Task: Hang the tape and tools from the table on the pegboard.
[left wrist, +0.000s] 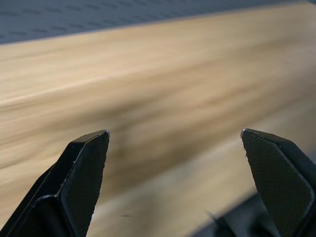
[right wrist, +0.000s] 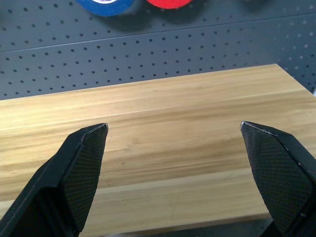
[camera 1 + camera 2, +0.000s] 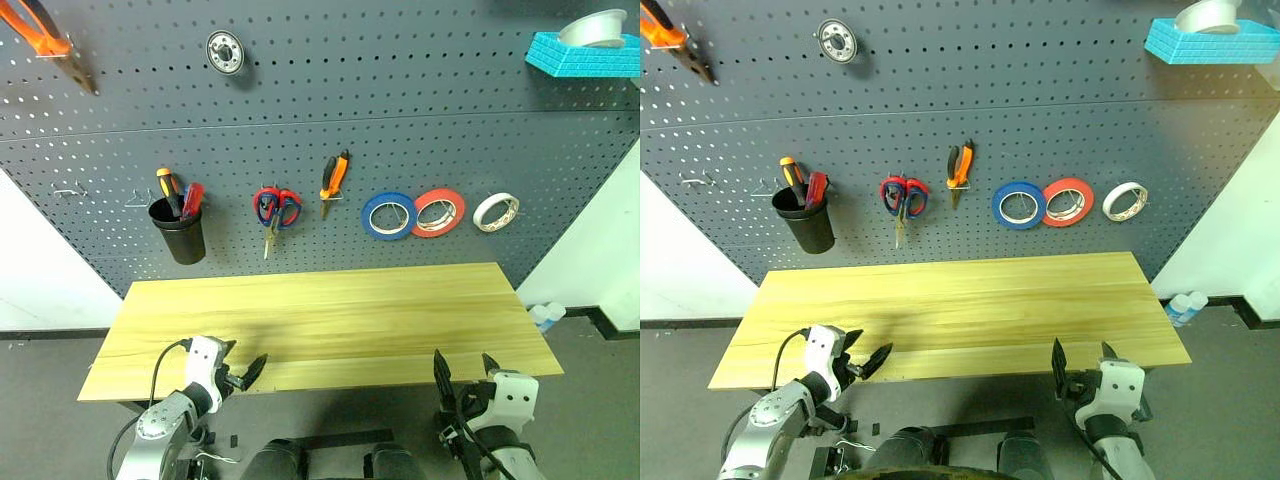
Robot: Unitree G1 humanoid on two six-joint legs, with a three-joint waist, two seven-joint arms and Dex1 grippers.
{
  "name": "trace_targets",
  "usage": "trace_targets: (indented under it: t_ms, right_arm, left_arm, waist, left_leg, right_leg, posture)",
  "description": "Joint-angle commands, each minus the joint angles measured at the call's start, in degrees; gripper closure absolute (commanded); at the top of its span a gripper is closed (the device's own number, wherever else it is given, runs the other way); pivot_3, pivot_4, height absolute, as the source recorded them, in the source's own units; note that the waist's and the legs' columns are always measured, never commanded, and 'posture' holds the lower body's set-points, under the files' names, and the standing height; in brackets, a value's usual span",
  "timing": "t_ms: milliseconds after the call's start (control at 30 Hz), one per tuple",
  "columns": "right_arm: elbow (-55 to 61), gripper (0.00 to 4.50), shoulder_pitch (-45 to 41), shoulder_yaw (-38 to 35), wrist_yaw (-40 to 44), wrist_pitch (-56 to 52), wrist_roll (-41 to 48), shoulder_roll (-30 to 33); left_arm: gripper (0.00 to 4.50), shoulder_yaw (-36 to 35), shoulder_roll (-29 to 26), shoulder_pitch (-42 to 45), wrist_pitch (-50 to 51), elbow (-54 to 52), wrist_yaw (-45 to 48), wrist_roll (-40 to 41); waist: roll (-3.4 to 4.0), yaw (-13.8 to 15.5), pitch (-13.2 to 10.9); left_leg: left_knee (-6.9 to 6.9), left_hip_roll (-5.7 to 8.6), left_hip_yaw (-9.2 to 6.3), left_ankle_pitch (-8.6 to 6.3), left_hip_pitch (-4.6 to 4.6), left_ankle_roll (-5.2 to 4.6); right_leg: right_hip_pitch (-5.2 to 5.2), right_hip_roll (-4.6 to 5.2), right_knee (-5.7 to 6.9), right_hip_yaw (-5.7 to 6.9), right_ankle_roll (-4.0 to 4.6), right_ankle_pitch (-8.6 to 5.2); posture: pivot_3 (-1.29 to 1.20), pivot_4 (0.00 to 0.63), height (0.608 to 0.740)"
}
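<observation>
White-cased wrists, silver-grey forearms, black cable loops, black textured wedge-shaped fingers (image 2: 84, 173).

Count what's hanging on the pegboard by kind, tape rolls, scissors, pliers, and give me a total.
Tape rolls: 3, blue roll, red roll, whitish tape
Scissors: 1, red-handled scissors
Pliers: 2, small pair, large pair at the upper left
Total: 6
The black cup also holds screwdrivers; the exact count cannot be told.
</observation>
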State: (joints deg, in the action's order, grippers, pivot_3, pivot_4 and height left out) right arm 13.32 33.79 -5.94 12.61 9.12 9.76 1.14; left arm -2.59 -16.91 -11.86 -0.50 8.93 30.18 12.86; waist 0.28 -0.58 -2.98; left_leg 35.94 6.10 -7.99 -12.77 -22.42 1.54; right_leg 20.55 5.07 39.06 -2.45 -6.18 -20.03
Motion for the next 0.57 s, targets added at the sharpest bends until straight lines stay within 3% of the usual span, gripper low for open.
trace_targets:
  t_ms: [33, 300, 567]
  right_arm:
    - [1.05, 0.00, -0.12, 2.22, 1.31, 2.68, 2.00, -1.45]
    - [-1.06, 0.00, -0.33, 2.66, 2.95, 5.44, 3.48, -1.23]
    - [-6.38, 0.00, -3.02, 1.31, 5.64, 7.95, 5.37, 0.06]
  left_arm:
    - [0.04, -1.98, 0.08, 0.89, -3.89, -1.86, -4.29, -2.81]
    - [0.04, -2.10, 0.72, 0.75, -8.97, -2.50, -13.51, -9.60]
    - [0.04, -2.63, -0.06, 1.70, -12.57, 2.51, -10.67, -7.82]
  waist:
    - [0.01, -0.05, 0.02]
    - [-0.05, 0.02, 0.06]
    - [-0.06, -0.13, 0.06]
  left_leg:
    - [0.00, 0.00, 0.00, 0.00, 0.01, 0.00]
    - [-0.01, 0.03, 0.01, -0.05, -0.01, -0.01]
    - [-0.04, 0.03, 0.01, -0.06, -0.01, 0.00]
  right_leg:
    - [-0.01, 0.00, 0.00, 0.00, 0.00, 0.00]
    - [-0.01, 0.02, -0.04, -0.01, -0.02, -0.04]
    - [0.00, 0.02, -0.04, 0.00, -0.03, -0.07]
  posture:
    - [-0.04, 0.000, 0.715]
    - [-0.04, 0.000, 0.715]
    - [-0.04, 0.000, 0.715]
